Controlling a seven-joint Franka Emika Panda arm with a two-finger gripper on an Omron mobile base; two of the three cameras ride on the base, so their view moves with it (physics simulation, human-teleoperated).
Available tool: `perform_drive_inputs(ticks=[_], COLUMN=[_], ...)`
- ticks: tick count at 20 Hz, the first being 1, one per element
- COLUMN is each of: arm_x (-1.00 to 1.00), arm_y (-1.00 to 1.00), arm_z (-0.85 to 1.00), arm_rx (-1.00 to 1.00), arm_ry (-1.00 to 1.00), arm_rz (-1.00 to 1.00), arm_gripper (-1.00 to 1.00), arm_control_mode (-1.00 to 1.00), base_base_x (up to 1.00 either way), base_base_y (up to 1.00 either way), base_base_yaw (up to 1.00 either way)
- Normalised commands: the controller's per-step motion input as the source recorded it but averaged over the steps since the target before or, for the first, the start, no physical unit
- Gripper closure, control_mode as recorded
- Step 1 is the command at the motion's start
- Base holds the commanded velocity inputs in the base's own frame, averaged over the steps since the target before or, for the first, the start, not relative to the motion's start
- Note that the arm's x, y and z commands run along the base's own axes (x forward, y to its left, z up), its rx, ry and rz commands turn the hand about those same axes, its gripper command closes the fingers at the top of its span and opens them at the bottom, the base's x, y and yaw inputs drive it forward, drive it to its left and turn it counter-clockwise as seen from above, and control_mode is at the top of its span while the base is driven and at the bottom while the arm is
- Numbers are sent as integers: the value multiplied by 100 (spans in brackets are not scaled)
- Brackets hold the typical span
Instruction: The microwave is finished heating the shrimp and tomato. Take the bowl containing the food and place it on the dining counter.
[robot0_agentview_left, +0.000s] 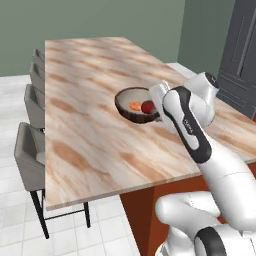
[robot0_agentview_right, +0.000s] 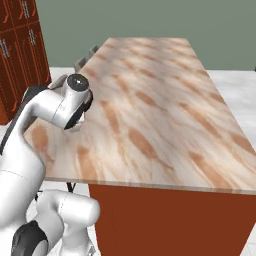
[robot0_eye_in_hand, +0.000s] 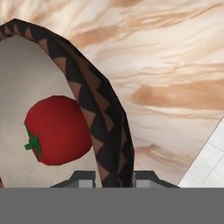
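Note:
The dark brown bowl (robot0_agentview_left: 131, 104) sits low over the dining counter (robot0_agentview_left: 90, 125), near the middle of its width; I cannot tell whether it touches the stone. Inside lie the orange shrimp (robot0_agentview_left: 135, 106) and the red tomato (robot0_agentview_left: 147, 106). My gripper (robot0_eye_in_hand: 114, 178) is shut on the bowl's rim (robot0_eye_in_hand: 103, 113), one finger inside and one outside, with the tomato (robot0_eye_in_hand: 57, 130) close by in the hand view. In the right base view my arm hides the bowl above the dining counter (robot0_agentview_right: 160, 100). The microwave is out of view.
Several grey stools (robot0_agentview_left: 30, 145) line the counter's left side. A dark grey tall cabinet (robot0_agentview_left: 240, 50) stands at the back right. Red-brown cupboards (robot0_agentview_right: 20, 45) show at the left of the right base view. White tiled floor (robot0_agentview_left: 15, 235) surrounds the island.

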Motion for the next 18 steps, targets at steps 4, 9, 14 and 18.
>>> perform_drive_inputs(ticks=[4, 9, 14, 18], arm_x=[100, 68, 91, 92], arm_y=[0, 11, 46, 58], arm_z=[-41, -57, -60, -49], arm_rx=[0, 0, 0, -3], arm_ry=[32, 3, 0, 0], arm_rz=[8, 4, 0, 0], arm_gripper=[100, 100, 100, 100], arm_control_mode=[-100, -100, -100, -100], base_base_x=[0, 0, 0, 0], base_base_y=[0, 0, 0, 0], base_base_yaw=[0, 0, 0, 0])
